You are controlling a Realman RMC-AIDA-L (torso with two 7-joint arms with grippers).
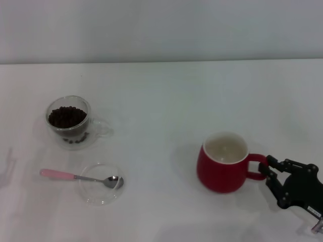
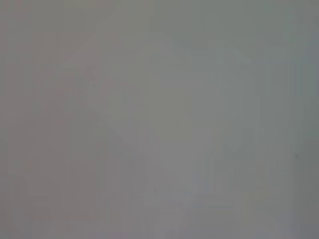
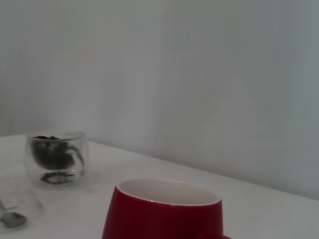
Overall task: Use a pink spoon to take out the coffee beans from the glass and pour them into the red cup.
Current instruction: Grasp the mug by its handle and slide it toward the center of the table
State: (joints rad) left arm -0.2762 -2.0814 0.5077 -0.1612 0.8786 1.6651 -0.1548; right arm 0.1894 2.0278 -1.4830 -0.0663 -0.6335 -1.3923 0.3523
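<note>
Spoon position decides the next move — the pink spoon [image 1: 81,177] lies on the robot's left side of the white table [image 1: 166,101], its long axis running almost straight across the robot's front. Its pale pink handle points outward to the left, and its metal bowl rests inside the shallow clear glass dish [image 1: 101,193]. Just beyond it, farther from the robot, stands the glass [image 1: 70,122], holding the coffee beans [image 1: 66,116], its clear handle turned toward the centre of the table.

Well apart from these, on the right, stands the red cup [image 1: 225,162], its cream inside showing no beans. The right gripper [image 1: 269,169] is at the cup's loop handle, its black fingers set around or against the loop; whether they actually pinch it I cannot tell. From the right wrist view the red cup [image 3: 164,211] fills the near field, with the glass [image 3: 57,158] far off behind it.

The left gripper is not seen in any view, and the left wrist camera shows only a blank grey field. Even so, I judge the spoon to be the left arm's to take — the handle end lies free on that side. A grasp there would likely need the fingers closing across the handle's width.
</note>
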